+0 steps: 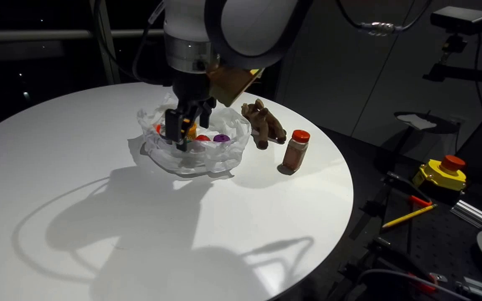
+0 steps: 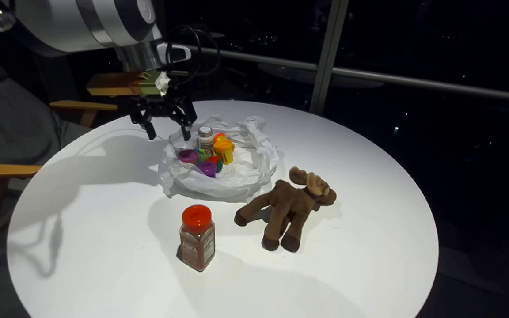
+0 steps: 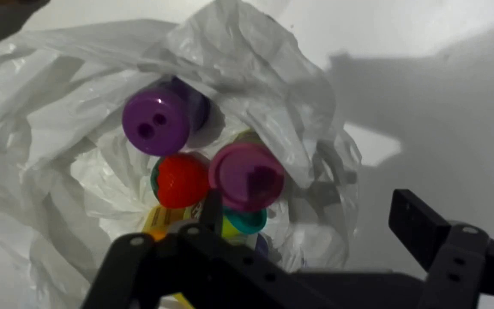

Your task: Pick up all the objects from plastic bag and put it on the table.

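A white plastic bag (image 1: 224, 161) lies open on the white table, with its rim spread; it also shows in an exterior view (image 2: 223, 192). Inside are a purple piece with two holes (image 3: 156, 122), a pink-lidded tub (image 3: 247, 176), a red strawberry-like piece (image 3: 181, 181) and a teal-lidded tub (image 3: 247, 219). A white-capped bottle (image 2: 205, 138) and a yellow tub with orange lid (image 2: 224, 152) stand behind them. My gripper (image 2: 169, 133) is open and empty above the bag's edge. In the wrist view one finger of the gripper (image 3: 309, 210) covers part of the contents; the other is over the table.
A jar with a red lid (image 2: 197, 240) stands upright on the round table (image 2: 117, 265). A brown moose plush (image 2: 294, 203) lies beside the bag. A chair with wooden armrests (image 2: 7, 169) stands by the table's edge.
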Robot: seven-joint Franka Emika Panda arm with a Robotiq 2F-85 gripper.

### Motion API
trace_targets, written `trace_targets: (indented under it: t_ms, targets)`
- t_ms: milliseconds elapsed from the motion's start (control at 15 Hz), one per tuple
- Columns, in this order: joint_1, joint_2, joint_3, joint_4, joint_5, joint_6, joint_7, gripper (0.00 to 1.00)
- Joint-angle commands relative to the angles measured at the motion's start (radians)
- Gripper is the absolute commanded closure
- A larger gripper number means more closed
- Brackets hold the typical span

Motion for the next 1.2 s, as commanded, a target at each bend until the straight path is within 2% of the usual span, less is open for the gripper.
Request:
trace_targets:
  t_ms: [0, 200, 467, 1133]
  targets:
    - [0.038, 0.104, -0.053, 0.189, 0.005, 0.016, 0.028, 0.00]
    - [0.023, 0.151, -0.070, 0.298, 0.032, -0.002, 0.006, 0.00]
    - [-0.010, 0.194, -0.081, 0.383, 0.061, -0.026, -0.024, 0.00]
    - [-0.074, 0.268, -0.045, 0.478, 0.139, -0.124, -0.143, 0.00]
